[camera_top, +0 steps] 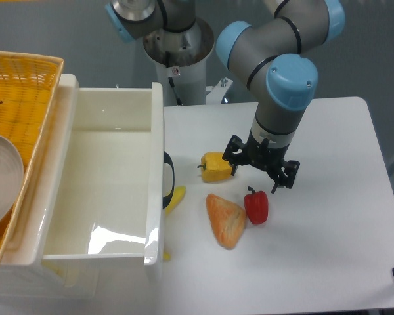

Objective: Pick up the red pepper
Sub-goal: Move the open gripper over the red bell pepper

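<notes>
Gripper spread wide, holding nothing, poised high above the table; yellow pepper beside its left finger.

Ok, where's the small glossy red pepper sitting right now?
The small glossy red pepper stands on the white table, right of the orange wedge-shaped bread-like item and well below the open two-finger gripper.
</notes>
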`<state>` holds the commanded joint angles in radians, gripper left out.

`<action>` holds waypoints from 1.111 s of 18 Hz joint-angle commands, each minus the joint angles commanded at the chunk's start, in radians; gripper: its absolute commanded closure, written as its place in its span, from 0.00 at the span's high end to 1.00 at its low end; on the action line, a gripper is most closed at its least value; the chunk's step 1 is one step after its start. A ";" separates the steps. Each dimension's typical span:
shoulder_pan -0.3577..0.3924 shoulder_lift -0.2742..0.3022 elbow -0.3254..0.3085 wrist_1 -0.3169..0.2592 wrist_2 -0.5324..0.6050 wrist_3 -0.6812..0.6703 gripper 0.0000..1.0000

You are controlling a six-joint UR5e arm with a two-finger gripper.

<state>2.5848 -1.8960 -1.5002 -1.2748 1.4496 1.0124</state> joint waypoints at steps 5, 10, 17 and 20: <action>-0.003 -0.005 -0.006 0.003 0.014 -0.009 1.00; -0.015 -0.005 -0.063 0.072 0.011 -0.092 1.00; -0.017 -0.043 -0.110 0.149 0.008 -0.274 1.00; -0.017 -0.060 -0.098 0.176 0.008 -0.383 1.00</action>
<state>2.5679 -1.9557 -1.5984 -1.0984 1.4573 0.6293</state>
